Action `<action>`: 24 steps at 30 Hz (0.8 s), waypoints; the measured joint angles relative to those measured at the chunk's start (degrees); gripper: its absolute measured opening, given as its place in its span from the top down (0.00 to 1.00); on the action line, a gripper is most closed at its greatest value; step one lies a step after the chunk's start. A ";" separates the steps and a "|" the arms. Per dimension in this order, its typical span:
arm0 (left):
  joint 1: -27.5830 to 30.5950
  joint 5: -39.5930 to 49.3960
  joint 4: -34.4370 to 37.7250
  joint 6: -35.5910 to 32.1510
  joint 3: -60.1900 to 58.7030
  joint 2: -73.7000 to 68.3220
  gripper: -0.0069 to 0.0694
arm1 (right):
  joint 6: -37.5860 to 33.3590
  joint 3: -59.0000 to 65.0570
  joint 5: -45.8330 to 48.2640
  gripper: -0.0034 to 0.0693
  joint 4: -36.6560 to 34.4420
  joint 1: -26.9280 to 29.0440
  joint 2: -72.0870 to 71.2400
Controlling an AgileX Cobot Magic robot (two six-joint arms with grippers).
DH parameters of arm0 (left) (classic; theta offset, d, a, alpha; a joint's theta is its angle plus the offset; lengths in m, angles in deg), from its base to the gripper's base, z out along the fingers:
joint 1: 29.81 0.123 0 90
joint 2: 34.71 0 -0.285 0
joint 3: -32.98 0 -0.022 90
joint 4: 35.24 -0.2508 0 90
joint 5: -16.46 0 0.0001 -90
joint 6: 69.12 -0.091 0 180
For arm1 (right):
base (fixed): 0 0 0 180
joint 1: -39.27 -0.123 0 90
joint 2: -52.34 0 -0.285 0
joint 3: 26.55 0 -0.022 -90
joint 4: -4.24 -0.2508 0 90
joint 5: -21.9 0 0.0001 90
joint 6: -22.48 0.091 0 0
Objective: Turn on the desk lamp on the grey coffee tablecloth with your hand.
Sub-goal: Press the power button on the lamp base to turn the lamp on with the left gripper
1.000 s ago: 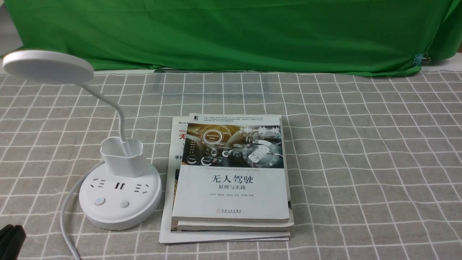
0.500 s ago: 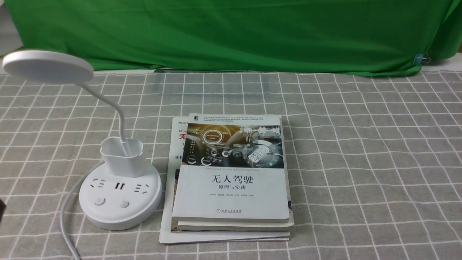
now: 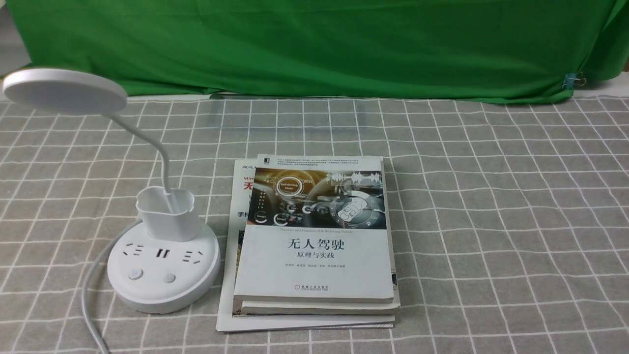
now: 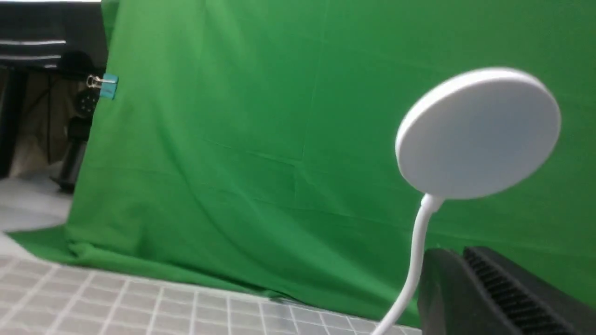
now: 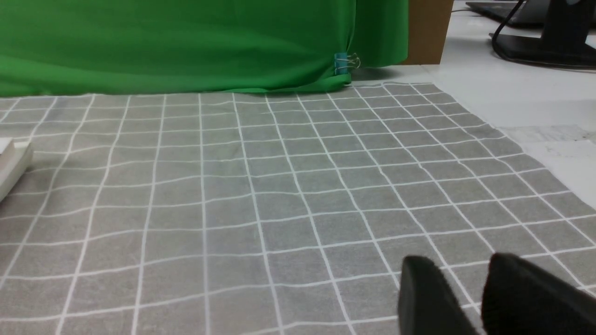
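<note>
The white desk lamp (image 3: 163,275) stands at the left on the grey coffee tablecloth (image 3: 491,221). Its round disc head (image 3: 64,91) is dark. Its base carries a small cup (image 3: 167,214) and two buttons (image 3: 135,274). Its white cord (image 3: 91,295) runs to the near edge. No gripper shows in the front view. In the left wrist view the lamp head (image 4: 477,132) and thin neck (image 4: 416,260) are close by. My left gripper (image 4: 458,253) is beside the neck, apart from it, shut and empty. My right gripper (image 5: 458,263) is open a little and empty, low over bare cloth (image 5: 279,186).
A stack of books (image 3: 314,236) lies just right of the lamp base; its corner shows in the right wrist view (image 5: 11,160). A green backdrop cloth (image 3: 314,44) hangs along the back, held by a blue clip (image 3: 572,81). The cloth's right edge meets a white table (image 5: 535,107).
The black tip of my left gripper has moved out of the front view's bottom left corner. The lamp and books have not moved.
</note>
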State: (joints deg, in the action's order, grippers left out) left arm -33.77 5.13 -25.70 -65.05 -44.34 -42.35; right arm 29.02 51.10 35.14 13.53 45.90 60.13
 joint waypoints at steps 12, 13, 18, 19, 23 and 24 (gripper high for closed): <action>0.00 34.06 -0.27 0.94 25.52 -17.16 0.88 | 0.00 0.00 0.00 0.62 0.00 0.00 0.00; 0.00 39.45 -1.23 0.64 27.26 -22.17 0.88 | 0.00 0.00 0.00 0.62 0.00 0.00 0.00; 0.00 40.79 -2.87 -0.62 27.90 -32.80 0.88 | 0.00 0.00 0.00 0.62 0.00 0.00 0.00; 0.00 39.71 -1.94 -0.67 27.90 -35.30 0.88 | 0.00 0.00 0.00 0.62 0.00 0.00 0.00; 0.00 36.73 0.96 -1.87 27.90 -43.04 0.88 | 0.00 0.00 0.00 0.62 0.00 0.00 0.00; 0.00 37.13 2.09 -3.58 28.24 -46.49 0.88 | 0.00 0.00 0.00 0.62 0.00 0.00 0.00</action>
State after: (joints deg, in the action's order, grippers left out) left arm -33.77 42.26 -23.62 -68.63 -16.10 -88.84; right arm 29.02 51.10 35.14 13.53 45.90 60.13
